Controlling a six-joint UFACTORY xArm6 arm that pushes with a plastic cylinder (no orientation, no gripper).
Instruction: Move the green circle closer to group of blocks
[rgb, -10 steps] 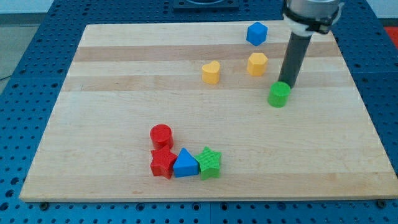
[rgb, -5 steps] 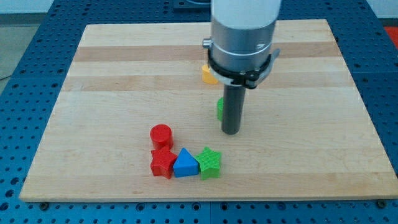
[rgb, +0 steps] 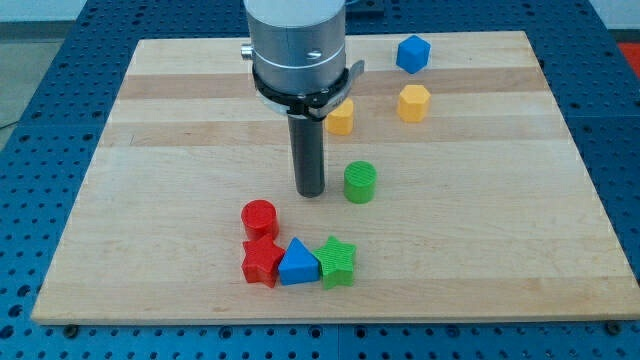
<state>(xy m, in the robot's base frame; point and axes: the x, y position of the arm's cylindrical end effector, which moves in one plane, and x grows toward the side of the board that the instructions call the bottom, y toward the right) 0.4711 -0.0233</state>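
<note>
The green circle (rgb: 360, 182) stands on the wooden board (rgb: 150, 140) a little right of the middle. My tip (rgb: 310, 192) rests on the board just to its left, a small gap apart. Below them at the view's bottom sits the group: a red circle (rgb: 259, 217), a red block (rgb: 262, 262), a blue triangle (rgb: 297, 263) and a green star (rgb: 338, 261). The green circle is above and to the right of this group.
A yellow heart-like block (rgb: 341, 118) is partly hidden behind the arm. A yellow hexagon (rgb: 413, 102) and a blue hexagon (rgb: 412, 54) stand at the view's top right.
The green circle has moved down and left from the right side toward the middle. My tip has swung past it and now stands on its left.
</note>
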